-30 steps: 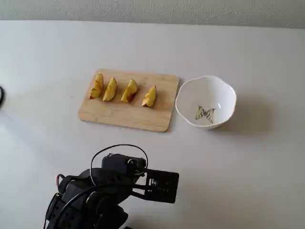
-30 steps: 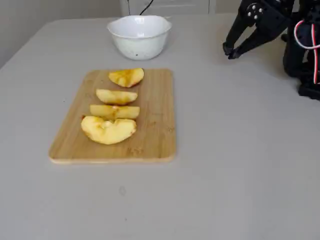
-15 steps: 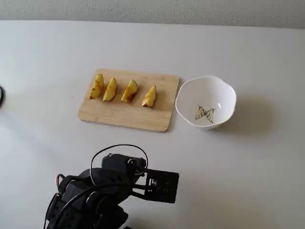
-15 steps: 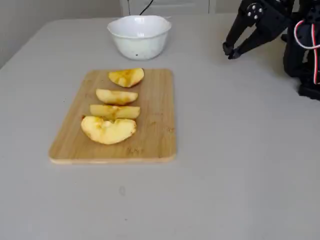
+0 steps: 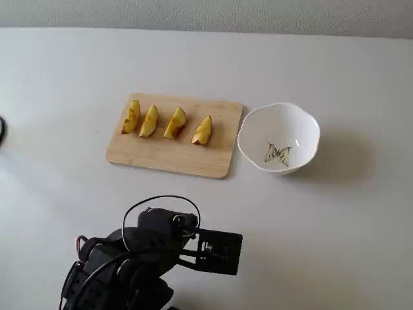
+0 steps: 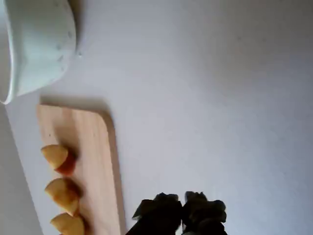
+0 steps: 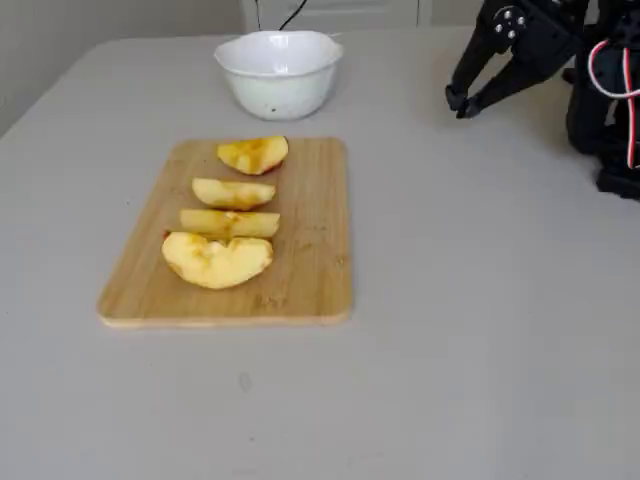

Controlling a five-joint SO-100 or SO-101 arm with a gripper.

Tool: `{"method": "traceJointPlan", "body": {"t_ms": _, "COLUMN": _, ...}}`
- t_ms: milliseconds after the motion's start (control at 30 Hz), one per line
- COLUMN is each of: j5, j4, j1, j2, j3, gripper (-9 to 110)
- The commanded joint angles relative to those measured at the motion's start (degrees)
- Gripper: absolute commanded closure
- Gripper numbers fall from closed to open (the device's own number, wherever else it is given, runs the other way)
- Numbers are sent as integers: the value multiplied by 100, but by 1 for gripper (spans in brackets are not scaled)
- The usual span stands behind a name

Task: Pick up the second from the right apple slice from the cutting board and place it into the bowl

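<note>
1. Fixed views first: on the left of the one looking down you see the cutting board (image 5: 173, 137) lying flat on the pale worktop (image 5: 348, 219), roughly at 11 o'clock from the frame's centre.
2. Four wedges stand in a row along the board's far half. Counting from the right in that view, the second is your apple slice (image 5: 175, 123); it leans on its skin edge, apart from its neighbours on both sides.
3. In the other fixed view the row runs away from the camera, and that slice (image 7: 232, 193) is second from the bowl end, well inside the board (image 7: 310, 270).
4. Next, the bowl (image 5: 279, 138) sits just beside the board's right short edge at 3 o'clock from the slice, with a narrow strip of worktop between; it holds nothing, only the printed butterfly shows.
5. Your arm is folded low at 6 o'clock in the down-looking view, well apart from board and bowl.
6. Wrist view shows the hand (image 6: 183, 203) at the bottom edge over bare worktop, its two dark fingertips nearly touching and gripping nothing; the board edge (image 6: 105, 161) lies at its 10 o'clock, the bowl (image 6: 41, 54) at top left.
</note>
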Motion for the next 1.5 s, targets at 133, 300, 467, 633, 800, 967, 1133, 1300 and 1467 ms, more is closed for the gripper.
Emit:
{"method": "traceJointPlan", "body": {"t_ms": 133, "j5": 44, "j4": 44, "j1": 44, "j2": -18, "j3": 9, "gripper": 101}}
{"method": "traceJointPlan", "body": {"t_ms": 300, "j5": 44, "j4": 44, "j1": 44, "j2": -18, "j3": 9, "gripper": 101}}
{"method": "traceJointPlan", "body": {"t_ms": 467, "j5": 35, "j4": 44, "j1": 44, "j2": -18, "j3": 9, "gripper": 101}}
{"method": "traceJointPlan", "body": {"t_ms": 633, "j5": -826, "j4": 70, "j1": 0, "j2": -18, "j3": 9, "gripper": 96}}
{"method": "traceJointPlan", "body": {"t_ms": 800, "j5": -2575, "j4": -158, "j1": -62, "j2": -26, "j3": 176, "gripper": 88}}
{"method": "traceJointPlan", "body": {"t_ms": 967, "j5": -3146, "j4": -88, "j1": -686, "j2": -18, "j3": 62, "gripper": 85}}
{"method": "traceJointPlan", "body": {"t_ms": 1133, "j5": -3375, "j4": -255, "j1": -1345, "j2": -1354, "j3": -1151, "gripper": 79}}
{"method": "traceJointPlan", "body": {"t_ms": 1300, "j5": -3814, "j4": -272, "j1": -1846, "j2": -4518, "j3": -3604, "gripper": 75}}
{"method": "traceJointPlan", "body": {"t_ms": 1467, "j5": -4140, "j4": 272, "j1": -2109, "j2": -6908, "j3": -6082, "gripper": 73}}
